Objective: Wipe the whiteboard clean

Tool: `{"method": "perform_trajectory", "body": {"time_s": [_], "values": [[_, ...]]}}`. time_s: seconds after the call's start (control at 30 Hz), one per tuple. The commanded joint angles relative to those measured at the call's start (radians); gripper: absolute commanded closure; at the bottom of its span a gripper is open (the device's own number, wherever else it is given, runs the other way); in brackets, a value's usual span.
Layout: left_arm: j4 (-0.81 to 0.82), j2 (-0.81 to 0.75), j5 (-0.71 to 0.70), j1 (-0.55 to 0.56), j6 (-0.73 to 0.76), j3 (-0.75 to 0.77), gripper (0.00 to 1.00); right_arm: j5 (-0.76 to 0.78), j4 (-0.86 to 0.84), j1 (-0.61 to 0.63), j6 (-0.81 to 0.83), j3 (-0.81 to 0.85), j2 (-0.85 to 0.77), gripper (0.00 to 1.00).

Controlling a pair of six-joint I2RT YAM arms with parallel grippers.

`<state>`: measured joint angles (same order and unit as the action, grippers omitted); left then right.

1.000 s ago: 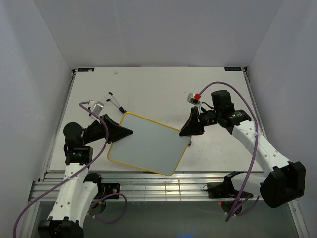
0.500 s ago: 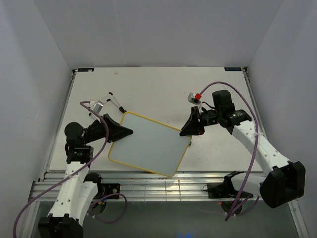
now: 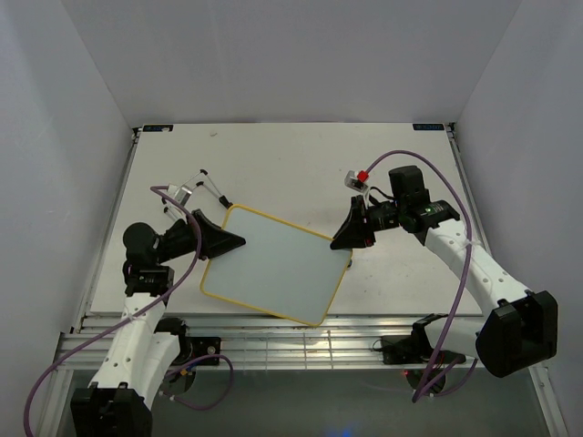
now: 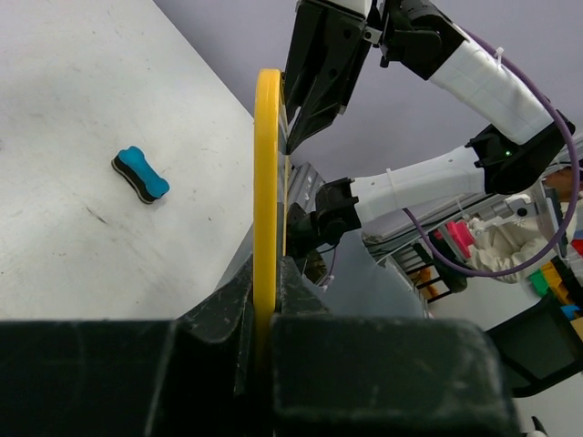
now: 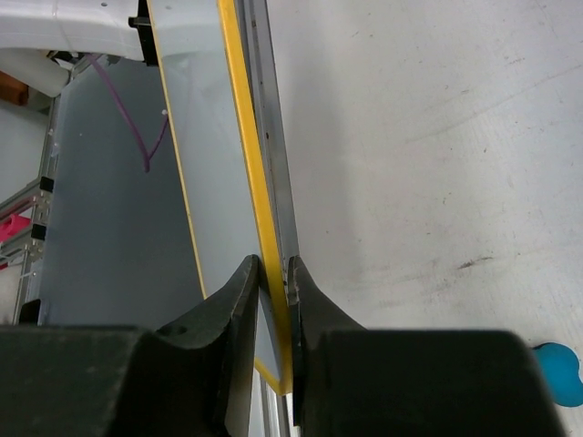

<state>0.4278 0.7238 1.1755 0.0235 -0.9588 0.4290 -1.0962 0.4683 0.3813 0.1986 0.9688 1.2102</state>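
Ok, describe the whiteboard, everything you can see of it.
The whiteboard is a thin rectangular panel with rounded corners, a pale blank face and a narrow yellow rim. It hangs skewed near the front middle of the table. The left end effector pinches its left edge, the right end effector its right edge. Both wrist views show the rim edge-on between the fingers. It looks held well above the table, though I cannot be sure.
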Motion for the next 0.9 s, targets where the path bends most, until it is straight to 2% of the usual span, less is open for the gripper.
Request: {"method": "perform_trajectory", "body": {"time_s": [0.0,0.13,0.27,0.3,0.33,0.53,0.57,0.6,0.67,0.7,0.8,0.87], "values": [[0.049,-0.003,-0.203,0.009,-0.061,0.001,0.94,0.022,-0.059,0.025,-0.03,-0.007,0.014,0.92],[0.049,-0.009,-0.238,0.009,-0.075,-0.01,0.95,0.03,-0.057,0.025,-0.03,-0.015,0.022,0.92],[0.055,-0.017,-0.277,0.009,-0.081,-0.019,0.91,0.048,-0.059,0.025,-0.033,-0.03,0.031,0.92],[0.057,-0.017,-0.287,0.009,-0.08,-0.019,0.92,0.047,-0.059,0.027,-0.033,-0.035,0.032,0.92],[0.06,-0.017,-0.292,0.009,-0.08,-0.022,0.99,0.045,-0.06,0.025,-0.034,-0.038,0.032,0.92],[0.071,-0.023,-0.355,0.009,-0.069,-0.032,1.0,0.05,-0.105,0.025,-0.071,-0.058,0.045,0.92],[0.075,-0.021,-0.359,0.009,-0.067,-0.03,1.0,0.05,-0.12,0.025,-0.085,-0.058,0.046,0.86],[0.083,-0.017,-0.356,0.009,-0.066,-0.027,1.0,0.055,-0.14,0.025,-0.106,-0.053,0.052,0.73],[0.097,-0.009,-0.343,0.009,-0.063,-0.013,1.0,0.062,-0.148,0.025,-0.119,-0.036,0.063,0.68],[0.097,-0.009,-0.34,0.009,-0.061,-0.009,1.0,0.068,-0.148,0.025,-0.128,-0.015,0.074,0.53],[0.098,-0.017,-0.343,0.009,-0.051,0.005,1.0,0.131,-0.146,0.025,-0.142,0.024,0.084,0.4],[0.092,-0.017,-0.346,0.009,-0.032,0.01,1.0,0.203,-0.146,0.022,-0.162,0.036,0.084,0.24]]}}
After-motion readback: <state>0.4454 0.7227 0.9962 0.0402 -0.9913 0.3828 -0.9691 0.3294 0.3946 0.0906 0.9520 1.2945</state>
